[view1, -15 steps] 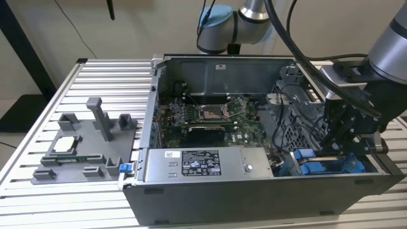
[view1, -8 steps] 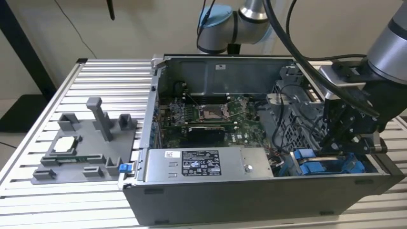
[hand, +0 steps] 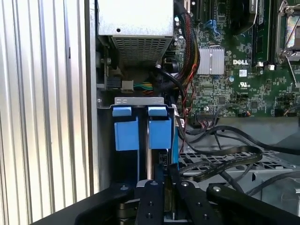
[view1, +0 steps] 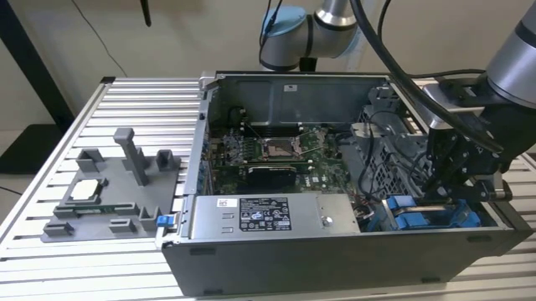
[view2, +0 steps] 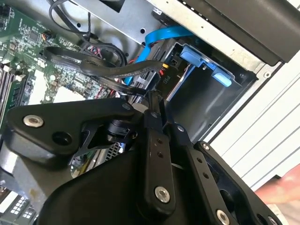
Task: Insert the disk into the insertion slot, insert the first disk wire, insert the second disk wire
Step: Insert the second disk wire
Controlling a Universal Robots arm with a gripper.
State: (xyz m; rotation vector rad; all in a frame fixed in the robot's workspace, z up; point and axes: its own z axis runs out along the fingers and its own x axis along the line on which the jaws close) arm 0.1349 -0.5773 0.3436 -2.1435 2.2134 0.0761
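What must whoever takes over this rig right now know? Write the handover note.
Gripper: lowered inside the open grey computer case, right at the narrow grey metal drive bay with bright blue plastic parts. Its grasp cannot be told.
Flat silver-white disk: cannot tell whether the bay's blue tabs belong to its carrier.
Wires: loose black flat cables lie beside the bay; none is confirmed plugged.
Left: verify the disk's seating, then both wires.

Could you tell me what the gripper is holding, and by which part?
It cannot be told: the gripper hangs low over the insertion slot, where its jaws are hidden.
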